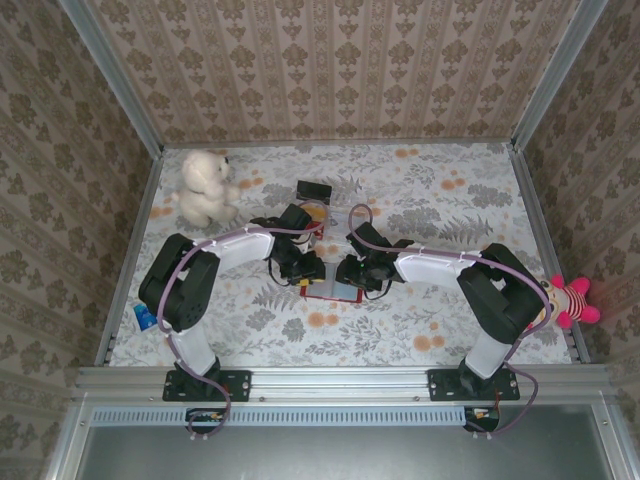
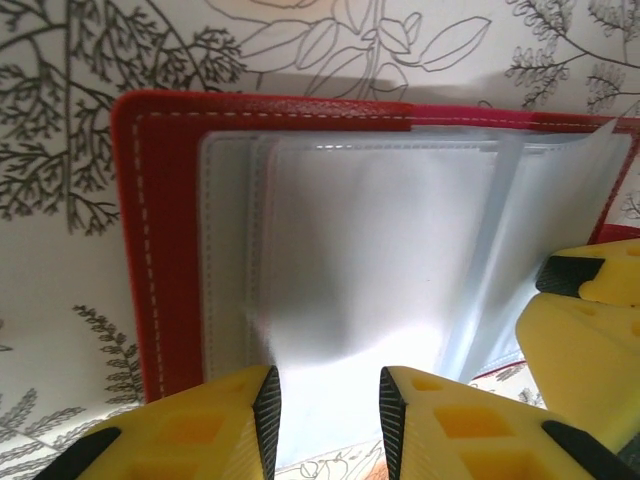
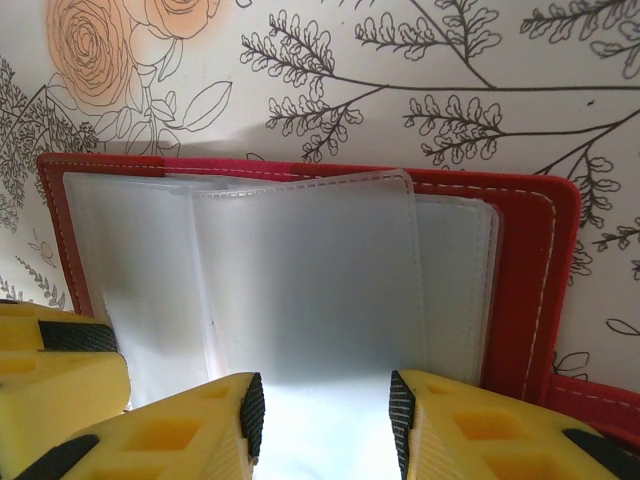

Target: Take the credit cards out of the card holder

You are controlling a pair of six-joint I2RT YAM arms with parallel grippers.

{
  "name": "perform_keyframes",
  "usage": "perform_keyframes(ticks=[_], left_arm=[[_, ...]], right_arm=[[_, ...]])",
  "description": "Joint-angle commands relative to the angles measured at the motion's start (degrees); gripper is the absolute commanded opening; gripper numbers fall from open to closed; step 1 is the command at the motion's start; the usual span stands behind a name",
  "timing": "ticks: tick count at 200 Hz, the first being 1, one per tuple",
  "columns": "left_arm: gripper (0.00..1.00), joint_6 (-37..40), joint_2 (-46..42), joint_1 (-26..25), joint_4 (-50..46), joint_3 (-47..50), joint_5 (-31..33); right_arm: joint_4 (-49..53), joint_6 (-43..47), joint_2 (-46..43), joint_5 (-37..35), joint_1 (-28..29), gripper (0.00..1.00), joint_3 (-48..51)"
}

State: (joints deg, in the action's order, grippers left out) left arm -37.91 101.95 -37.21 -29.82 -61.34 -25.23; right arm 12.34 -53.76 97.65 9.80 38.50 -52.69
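Left end effector (image 2: 325,425) and right end effector (image 3: 325,425) hang over the open card holder (image 2: 160,250)
both sets of fingers stand apart, tips straddling the clear sleeves (image 3: 300,280); the red holder lies flat near the tabletop's (image 1: 420,330) middle, spread open

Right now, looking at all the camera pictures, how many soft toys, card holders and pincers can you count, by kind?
Soft toys: 2, white bear, pink doll
Card holder: 1
Pincers: 2, left pincer, right pincer
Total: 5
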Motion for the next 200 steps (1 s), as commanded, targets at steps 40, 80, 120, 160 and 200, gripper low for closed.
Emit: perform_keyframes(ticks=[40, 80, 120, 160, 200], left_arm=[[0.37, 0.36, 0.18, -0.41, 0.86, -1.14, -2.42], [0.39, 2.31, -1.48, 0.03, -3.92, -1.76, 3.34], [0.40, 1.39, -0.21, -0.04, -2.89, -0.88, 2.58], [0.41, 1.44, 0.61, -0.21, -2.71, -0.84, 2.89], [0.31, 1.16, 1.06, -0.36, -0.72, -0.84, -0.31]], right_arm=[[1.78, 0.76, 0.68, -0.56, -0.27, 0.41, -0.44], [1.74, 0.76, 0.64, -0.66, -0.27, 0.41, -0.14], [1.74, 0.94, 0.82, -0.66, -0.49, 0.41, -0.15], [1.72, 0.85, 0.82, -0.66, -0.54, 0.41, -0.05], [1.70, 0.85, 0.80, -0.56, -0.53, 0.41, -0.06]])
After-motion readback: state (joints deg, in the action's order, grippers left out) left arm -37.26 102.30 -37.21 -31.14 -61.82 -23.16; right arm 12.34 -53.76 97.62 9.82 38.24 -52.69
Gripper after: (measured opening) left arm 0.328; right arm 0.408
